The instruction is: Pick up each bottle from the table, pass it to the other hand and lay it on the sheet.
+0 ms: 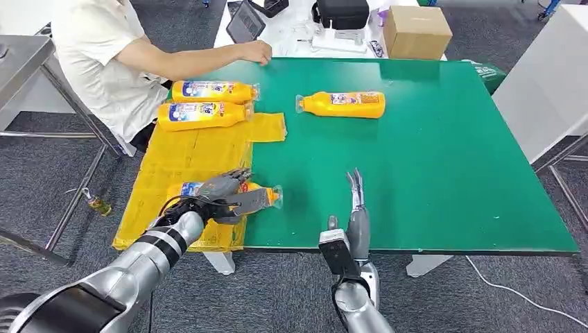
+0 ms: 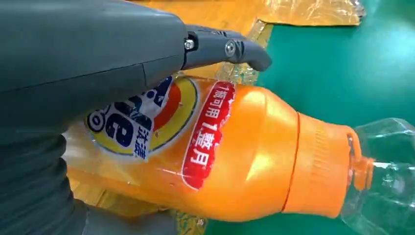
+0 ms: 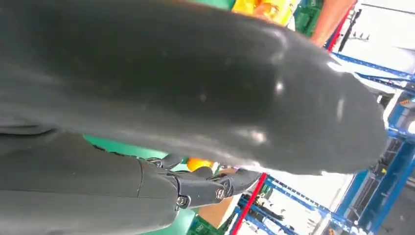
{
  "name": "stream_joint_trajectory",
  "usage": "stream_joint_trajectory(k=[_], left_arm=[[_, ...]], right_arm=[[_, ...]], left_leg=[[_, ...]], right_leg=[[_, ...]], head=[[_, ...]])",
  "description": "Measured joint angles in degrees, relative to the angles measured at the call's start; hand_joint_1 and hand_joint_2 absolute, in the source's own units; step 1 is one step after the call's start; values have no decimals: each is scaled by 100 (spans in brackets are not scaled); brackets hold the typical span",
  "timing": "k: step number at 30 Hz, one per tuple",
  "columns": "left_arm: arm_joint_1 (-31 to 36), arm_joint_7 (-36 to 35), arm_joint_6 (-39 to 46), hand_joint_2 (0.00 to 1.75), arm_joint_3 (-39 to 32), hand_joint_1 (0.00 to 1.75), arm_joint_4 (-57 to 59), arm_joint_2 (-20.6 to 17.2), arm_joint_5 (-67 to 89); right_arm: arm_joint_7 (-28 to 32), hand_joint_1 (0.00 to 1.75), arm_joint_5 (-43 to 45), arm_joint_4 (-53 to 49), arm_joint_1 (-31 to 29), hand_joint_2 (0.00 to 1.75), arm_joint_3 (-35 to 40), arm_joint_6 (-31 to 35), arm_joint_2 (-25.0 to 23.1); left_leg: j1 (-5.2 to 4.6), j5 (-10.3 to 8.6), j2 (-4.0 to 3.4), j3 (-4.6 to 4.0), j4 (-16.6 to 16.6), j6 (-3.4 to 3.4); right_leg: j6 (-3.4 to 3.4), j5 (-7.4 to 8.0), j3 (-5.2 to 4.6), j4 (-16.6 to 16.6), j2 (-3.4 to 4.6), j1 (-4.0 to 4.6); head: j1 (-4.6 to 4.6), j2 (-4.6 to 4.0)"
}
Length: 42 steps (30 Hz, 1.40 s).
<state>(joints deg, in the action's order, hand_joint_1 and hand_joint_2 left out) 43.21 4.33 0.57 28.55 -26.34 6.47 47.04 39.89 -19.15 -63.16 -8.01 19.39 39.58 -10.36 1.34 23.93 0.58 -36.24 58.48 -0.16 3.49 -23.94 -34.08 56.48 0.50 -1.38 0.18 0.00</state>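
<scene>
we see the left hand (image 1: pixel 225 193) open over an orange bottle (image 1: pixel 267 196) lying on the yellow sheet (image 1: pixel 194 156); the right hand (image 1: pixel 356 201) is open, fingers straight, holding nothing.

Cardboard box (image 1: pixel 417 31), tablet (image 1: pixel 245 23), seated person (image 1: pixel 104 62) beyond green table (image 1: pixel 444 173).

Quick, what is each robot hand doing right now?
Left hand: open over an orange bottle lying on the yellow sheet.
Right hand: open, holds nothing.
</scene>
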Motion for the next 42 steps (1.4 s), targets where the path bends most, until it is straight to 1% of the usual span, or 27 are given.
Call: stream_joint_trajectory(k=[10,13,16,18,25,27,29,31,35,39,40,42], left_arm=[[152,-262,-81,175,50,0,238,50,-11],[145,3,5,175,44,0,242,50,-153],[80,462,175,175,-53,0,177,50,-488],[-101,797,450,175,-201,0,-48,50,-804],[-804,1187,1165,175,-376,0,-1046,52,-968],[-945,1211,1222,175,-383,0,-1275,50,-968],[-1085,1215,1449,175,-387,0,-1503,39,-727],[-1321,1215,1616,175,-336,0,-1929,4,-529],[-1727,1215,1624,175,-210,0,-2617,-53,-479],[-1885,1215,1624,175,-175,0,-2964,-94,-472],[-1905,1215,1624,175,-168,0,-3010,-101,-472],[-1977,1261,1631,175,-160,0,-3136,-116,-577]], right_arm=[[0,0,-53,253,-113,0,2,7,83],[0,0,-90,277,-115,0,-11,7,96],[0,0,-127,295,-110,0,-18,9,120],[0,0,-144,295,-88,0,-33,13,129],[0,0,-251,260,57,0,-138,46,149],[0,0,-251,242,83,0,-184,50,153],[0,0,-308,229,107,0,-223,50,153],[0,0,-367,188,140,0,-291,52,153],[0,0,-450,103,180,0,-387,52,153],[0,0,-452,63,202,0,-433,54,151],[2,0,-452,54,204,175,-437,55,151],[0,0,-598,44,211,175,-468,52,146]], left_leg=[[0,0,1,13,0,0],[0,0,0,13,0,0],[0,0,2,13,0,0],[0,0,0,12,0,0],[-2,3,1,5,0,0],[-2,3,0,4,0,0],[-2,3,0,4,0,-1],[-2,3,0,4,0,0],[-2,3,0,3,0,0],[-2,3,1,3,0,0],[-2,3,0,3,0,0],[-1,3,0,3,0,0]], right_leg=[[0,0,12,0,0,0],[0,0,12,0,0,0],[0,0,13,0,-1,0],[0,0,11,0,0,0],[0,-1,5,-1,-1,-2],[0,-1,4,-1,-1,-1],[0,-1,4,-1,-1,-1],[0,-1,5,-1,-1,-1],[0,-1,3,-2,-1,-1],[0,-1,3,-2,-1,-1],[0,-1,3,-2,-1,-1],[0,-1,4,-2,-1,-1]], head=[[0,0],[0,0],[0,0],[0,0],[0,0],[0,0],[2,0],[-2,0],[0,0],[0,0],[-2,0],[0,0]])
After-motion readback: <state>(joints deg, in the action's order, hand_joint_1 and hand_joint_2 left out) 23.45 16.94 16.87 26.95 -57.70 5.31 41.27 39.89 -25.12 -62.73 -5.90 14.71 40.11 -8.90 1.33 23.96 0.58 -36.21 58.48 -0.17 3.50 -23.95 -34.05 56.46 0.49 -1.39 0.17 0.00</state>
